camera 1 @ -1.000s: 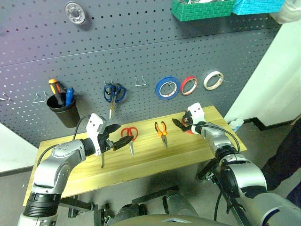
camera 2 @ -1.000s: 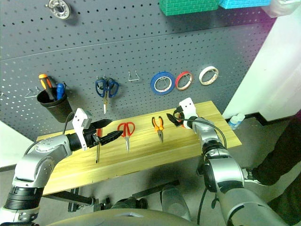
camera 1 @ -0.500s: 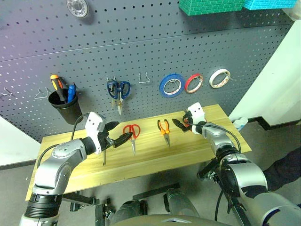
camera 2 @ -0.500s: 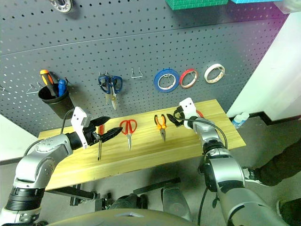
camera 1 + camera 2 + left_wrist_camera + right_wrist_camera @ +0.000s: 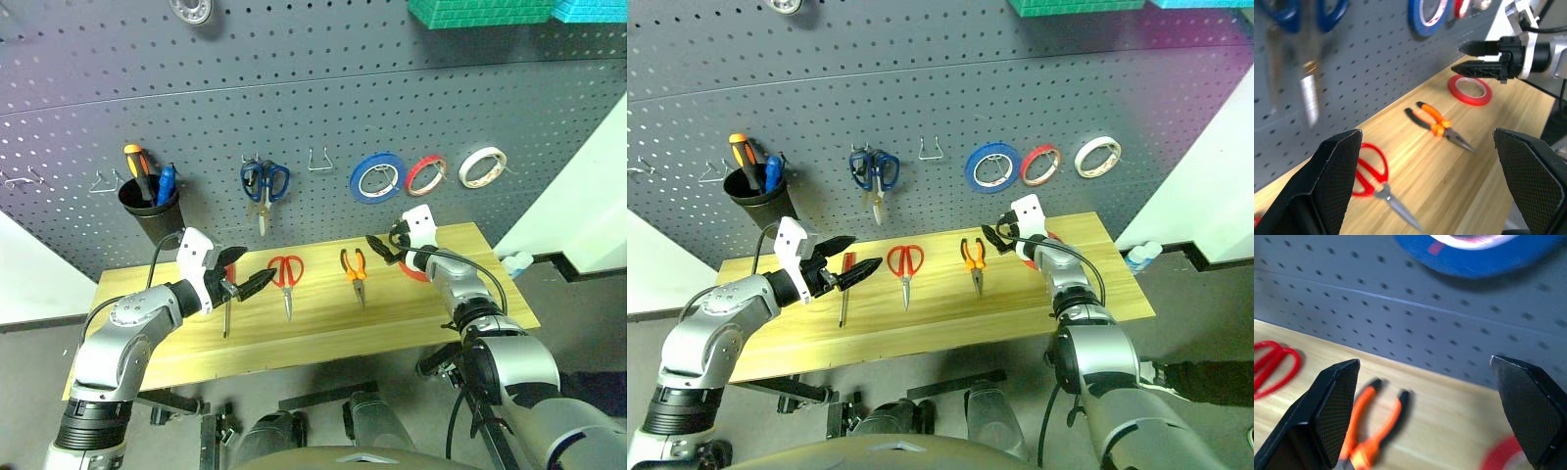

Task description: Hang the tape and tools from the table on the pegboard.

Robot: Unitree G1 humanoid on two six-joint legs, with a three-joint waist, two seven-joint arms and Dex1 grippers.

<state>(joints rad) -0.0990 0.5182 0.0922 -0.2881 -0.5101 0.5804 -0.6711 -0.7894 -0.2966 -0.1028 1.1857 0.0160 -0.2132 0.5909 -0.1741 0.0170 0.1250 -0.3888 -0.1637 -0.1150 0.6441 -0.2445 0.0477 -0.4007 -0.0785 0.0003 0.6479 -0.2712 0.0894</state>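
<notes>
— Where is the tape lying? 
— The red tape is lying flat on the table, seemingly just below and beyond the right gripper, which is hovering wide open and empty, nearer it than the wide-open left gripper.

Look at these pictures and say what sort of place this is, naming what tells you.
Probably a workshop: a dark perforated pegboard hung with scissors and tape rolls, a plank workbench, and pliers lying on it.
</notes>
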